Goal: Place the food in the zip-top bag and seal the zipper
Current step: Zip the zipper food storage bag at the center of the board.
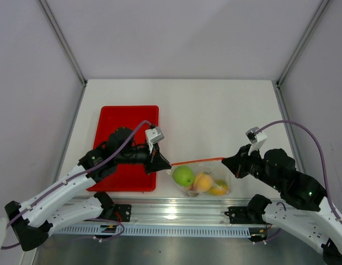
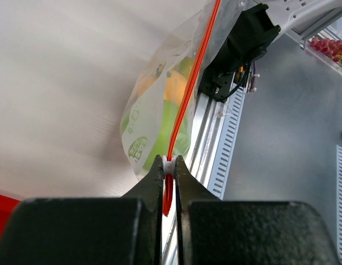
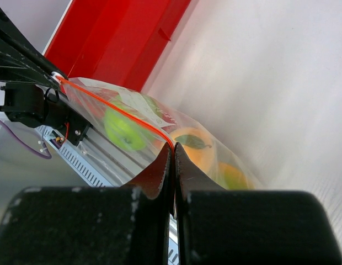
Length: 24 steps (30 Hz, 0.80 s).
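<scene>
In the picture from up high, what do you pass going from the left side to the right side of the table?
Red tray → left fingers, pinching one end of the zipper → green apple → orange fruit → right fingers, pinching the zipper's other end.

Red tray (image 1: 129,118) near part hidden under left arm (image 1: 105,157). Zip-top bag (image 3: 160,118) partly hidden behind right fingers (image 3: 154,176). Pink-red bits (image 2: 328,47) at edge unidentifiable.

Left fingers (image 2: 151,185) and right fingers (image 3: 159,172) are clamped closed, facing inward.
</scene>
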Available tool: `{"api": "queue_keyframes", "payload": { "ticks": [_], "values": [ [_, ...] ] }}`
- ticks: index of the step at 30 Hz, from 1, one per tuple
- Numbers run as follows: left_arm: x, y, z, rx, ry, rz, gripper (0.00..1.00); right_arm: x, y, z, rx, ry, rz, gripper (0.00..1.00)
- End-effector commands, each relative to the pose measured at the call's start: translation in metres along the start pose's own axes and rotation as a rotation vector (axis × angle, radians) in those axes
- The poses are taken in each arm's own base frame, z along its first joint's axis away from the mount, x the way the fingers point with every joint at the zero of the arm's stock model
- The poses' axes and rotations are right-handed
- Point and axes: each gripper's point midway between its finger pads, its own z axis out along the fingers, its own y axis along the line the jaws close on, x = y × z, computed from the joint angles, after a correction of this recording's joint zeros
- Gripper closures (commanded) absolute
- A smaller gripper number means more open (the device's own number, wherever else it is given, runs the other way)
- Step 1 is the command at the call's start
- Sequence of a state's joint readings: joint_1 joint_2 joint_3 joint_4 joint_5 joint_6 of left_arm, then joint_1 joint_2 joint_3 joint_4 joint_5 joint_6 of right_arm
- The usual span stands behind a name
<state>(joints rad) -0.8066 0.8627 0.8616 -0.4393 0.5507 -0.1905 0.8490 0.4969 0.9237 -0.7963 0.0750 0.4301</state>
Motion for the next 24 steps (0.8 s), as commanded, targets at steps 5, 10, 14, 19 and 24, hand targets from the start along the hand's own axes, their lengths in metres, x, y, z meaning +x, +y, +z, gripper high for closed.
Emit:
{"api": "queue_keyframes", "payload": {
  "ticks": [5,10,14,19,24],
  "values": [
    [0.008,0.012,-0.015,-0.073,-0.004,-0.001,1.00,-0.021,-0.009,-0.015,0.066,-0.077,0.006,1.00],
    [0.009,0.013,-0.022,-0.093,-0.014,0.000,1.00,-0.020,-0.011,-0.019,0.066,-0.084,0.012,1.00],
    [0.010,0.010,-0.025,-0.087,-0.013,-0.007,0.99,-0.018,-0.008,-0.019,0.049,-0.072,0.017,1.00],
    [0.005,0.005,-0.029,-0.074,-0.034,-0.007,0.99,-0.015,-0.003,-0.017,0.028,-0.049,0.026,1.00],
    [-0.006,-0.001,-0.032,-0.060,-0.066,-0.003,0.99,-0.009,0.001,-0.007,0.023,-0.007,0.042,1.00]
  ]
}}
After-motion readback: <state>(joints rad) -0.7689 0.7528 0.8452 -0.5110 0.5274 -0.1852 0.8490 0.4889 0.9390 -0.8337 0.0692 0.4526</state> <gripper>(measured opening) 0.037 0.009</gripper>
